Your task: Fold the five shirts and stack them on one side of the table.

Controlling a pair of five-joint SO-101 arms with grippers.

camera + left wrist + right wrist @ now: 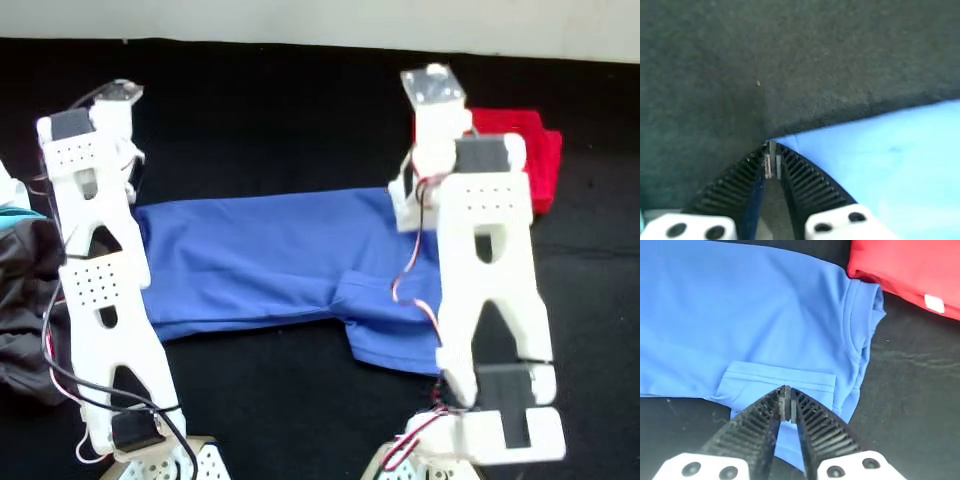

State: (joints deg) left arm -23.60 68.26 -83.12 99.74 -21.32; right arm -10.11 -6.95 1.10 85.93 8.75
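Observation:
A blue shirt [260, 260] lies spread across the middle of the black table, one sleeve [775, 382] folded in over its body. My left gripper [771, 162] is shut at the shirt's left corner [782, 142], and only black table shows between its fingers. My right gripper [786, 410] hangs shut over the folded sleeve near the shirt's collar end [865, 320], with nothing visibly between its fingers. A folded red shirt [530, 150] lies at the back right, just beyond the blue shirt [740, 315].
A heap of dark grey cloth [25, 300], with a bit of teal [15, 215] above it, lies at the left edge beside the left arm [100, 260]. The right arm [485, 250] stands over the blue shirt's right end. Bare black table [260, 110] lies behind the shirt.

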